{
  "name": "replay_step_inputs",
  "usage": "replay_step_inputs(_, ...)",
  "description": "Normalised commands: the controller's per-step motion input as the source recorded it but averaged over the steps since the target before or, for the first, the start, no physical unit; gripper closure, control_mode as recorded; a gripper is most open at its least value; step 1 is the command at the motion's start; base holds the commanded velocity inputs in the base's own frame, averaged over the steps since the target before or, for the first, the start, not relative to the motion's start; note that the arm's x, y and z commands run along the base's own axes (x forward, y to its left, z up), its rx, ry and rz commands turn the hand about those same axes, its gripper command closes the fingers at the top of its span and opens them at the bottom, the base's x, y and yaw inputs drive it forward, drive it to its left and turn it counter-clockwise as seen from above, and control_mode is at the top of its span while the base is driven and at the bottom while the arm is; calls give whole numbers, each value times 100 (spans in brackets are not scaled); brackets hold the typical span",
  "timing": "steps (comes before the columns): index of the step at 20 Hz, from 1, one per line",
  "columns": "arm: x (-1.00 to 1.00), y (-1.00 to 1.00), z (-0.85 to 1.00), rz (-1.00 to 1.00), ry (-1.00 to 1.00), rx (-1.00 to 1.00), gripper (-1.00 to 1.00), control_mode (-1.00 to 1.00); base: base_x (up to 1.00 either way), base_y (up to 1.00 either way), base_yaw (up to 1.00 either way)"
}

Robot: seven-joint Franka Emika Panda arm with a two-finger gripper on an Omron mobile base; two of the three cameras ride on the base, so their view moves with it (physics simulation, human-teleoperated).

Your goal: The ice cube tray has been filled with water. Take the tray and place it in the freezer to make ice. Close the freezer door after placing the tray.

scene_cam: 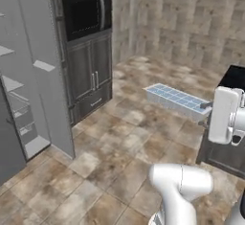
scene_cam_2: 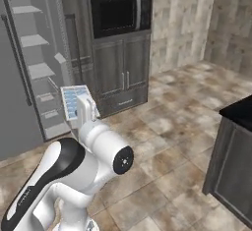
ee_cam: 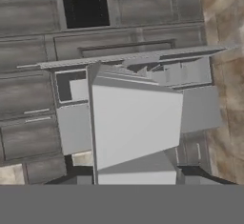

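The ice cube tray [scene_cam: 174,98] hangs mid-right of the left base view, above the tiled floor, its near end clamped in the closed pincer [scene_cam: 206,107]. The freezer [scene_cam: 28,75] stands open at the left edge. The tray looks stiff and light, but its water [scene_cam: 178,95] would likely spill if tilted; an end-rim hold, kept level, suits it.

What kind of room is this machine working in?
Most likely a kitchen, though a computer-drawn one. There is a tall grey freezer with shelves, a built-in microwave set in dark wood cabinets, and a tiled floor.
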Motion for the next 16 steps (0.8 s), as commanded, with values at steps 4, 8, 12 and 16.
replay_step_inputs(4, 0, 0, 0, 0, 0, 0, 100, 100, 76, 38, 44)
replay_step_inputs(8, 0, 0, 0, 0, 0, 0, 100, 100, 79, 46, 36)
replay_step_inputs(12, 0, 0, 0, 0, 0, 0, 100, 100, 86, 50, 32)
replay_step_inputs(16, 0, 0, 0, 0, 0, 0, 100, 100, 79, 44, 30)
